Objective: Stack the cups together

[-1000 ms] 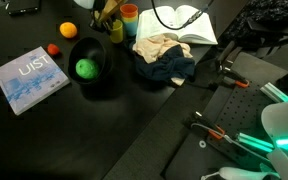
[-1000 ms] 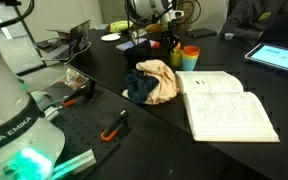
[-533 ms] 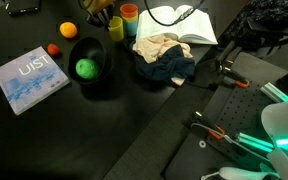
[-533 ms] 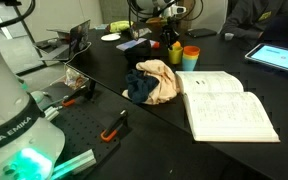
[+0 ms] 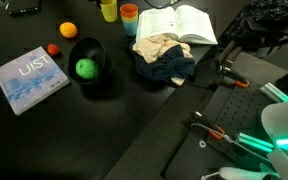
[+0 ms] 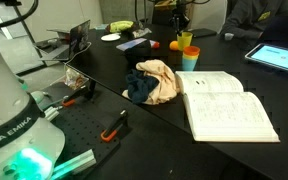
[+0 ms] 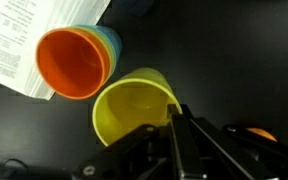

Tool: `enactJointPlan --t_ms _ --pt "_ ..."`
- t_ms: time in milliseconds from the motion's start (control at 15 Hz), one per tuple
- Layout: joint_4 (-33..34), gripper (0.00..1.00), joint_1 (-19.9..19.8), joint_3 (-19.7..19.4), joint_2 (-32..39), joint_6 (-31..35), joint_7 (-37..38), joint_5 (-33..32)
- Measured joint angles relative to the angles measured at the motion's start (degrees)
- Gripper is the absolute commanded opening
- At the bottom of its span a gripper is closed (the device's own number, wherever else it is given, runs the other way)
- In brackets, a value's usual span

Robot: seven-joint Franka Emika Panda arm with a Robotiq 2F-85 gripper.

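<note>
Gripper (image 7: pixel 176 116) clamped on yellow-green cup (image 7: pixel 132 103) rim, nr orange cup (image 7: pixel 74 62) (nested in blue cup (image 7: pixel 112 40)).

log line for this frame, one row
task: stack cups | gripper: shut on yellow-green cup rim | orange cup: nested in light blue cup | yellow-green cup: beside that stack, not yet nested

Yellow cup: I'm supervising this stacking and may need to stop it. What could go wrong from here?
1. In the wrist view the yellow cup is beside, not over, the orange cup nested in the blue cup; lowering now could strike their rims and tip them.
2. The gripper seems to pinch only one wall of the cup, so it may tilt or slip.
</note>
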Motion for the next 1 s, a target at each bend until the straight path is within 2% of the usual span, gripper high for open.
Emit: enactJointPlan --t_ms 467,1000 --pt "8.9 0.05 -2.4 -1.6 -0.2 -8.8 0.1 -0.1" --pt "8.9 0.05 -3.4 -1.7 -0.1 -12.9 0.1 -1.0"
